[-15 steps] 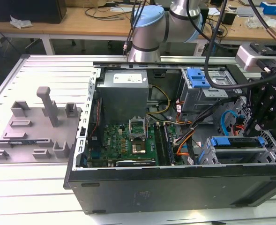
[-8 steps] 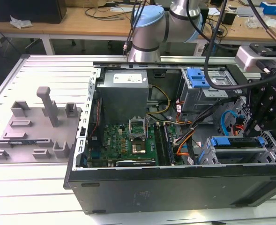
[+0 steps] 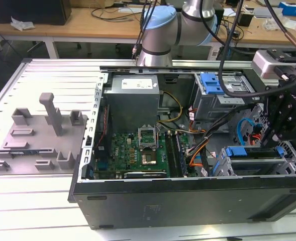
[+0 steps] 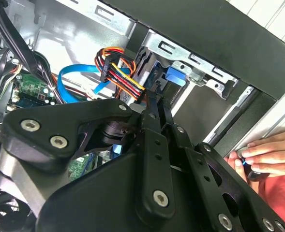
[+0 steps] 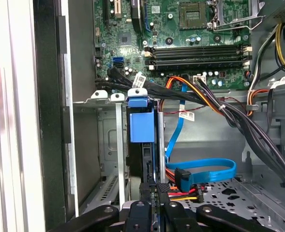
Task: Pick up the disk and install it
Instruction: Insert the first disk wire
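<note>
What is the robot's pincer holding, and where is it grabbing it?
The pincer seems to pinch the disk by its thin near edge.

A pale slatted metal tabletop (image 3: 42, 201) carries an open black computer case (image 3: 188, 201) lying on its side, with a grey plastic fixture plate (image 3: 37, 135) beside it toward the exterior view's left.

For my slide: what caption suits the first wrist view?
Gripper at the blue-railed disk standing in the computer case's drive cage, below the motherboard.
</note>
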You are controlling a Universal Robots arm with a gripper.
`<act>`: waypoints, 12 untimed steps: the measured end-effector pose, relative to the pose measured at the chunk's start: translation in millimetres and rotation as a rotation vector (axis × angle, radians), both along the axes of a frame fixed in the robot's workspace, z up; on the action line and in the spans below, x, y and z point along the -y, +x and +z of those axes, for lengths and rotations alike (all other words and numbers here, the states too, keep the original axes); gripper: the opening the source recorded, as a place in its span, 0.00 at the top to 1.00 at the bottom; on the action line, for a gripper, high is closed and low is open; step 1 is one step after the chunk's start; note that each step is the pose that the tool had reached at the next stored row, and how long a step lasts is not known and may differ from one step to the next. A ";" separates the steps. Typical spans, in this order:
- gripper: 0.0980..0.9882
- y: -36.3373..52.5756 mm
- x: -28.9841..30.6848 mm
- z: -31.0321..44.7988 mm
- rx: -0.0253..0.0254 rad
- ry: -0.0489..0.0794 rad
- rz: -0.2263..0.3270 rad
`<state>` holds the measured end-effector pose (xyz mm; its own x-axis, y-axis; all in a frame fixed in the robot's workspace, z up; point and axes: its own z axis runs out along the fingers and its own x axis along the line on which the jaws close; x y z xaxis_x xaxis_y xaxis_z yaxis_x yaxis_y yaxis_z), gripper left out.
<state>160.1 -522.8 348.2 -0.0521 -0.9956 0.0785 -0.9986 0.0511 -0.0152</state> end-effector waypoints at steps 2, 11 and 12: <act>0.93 0.0 0.0 -0.8 0.0000 0.000 0.000; 0.93 0.8 0.0 -2.9 0.0000 0.000 0.000; 0.93 0.8 0.0 -3.1 0.0000 0.000 0.000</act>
<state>160.9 -522.8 345.1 -0.0521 -0.9956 0.0784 -0.9986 0.0511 -0.0152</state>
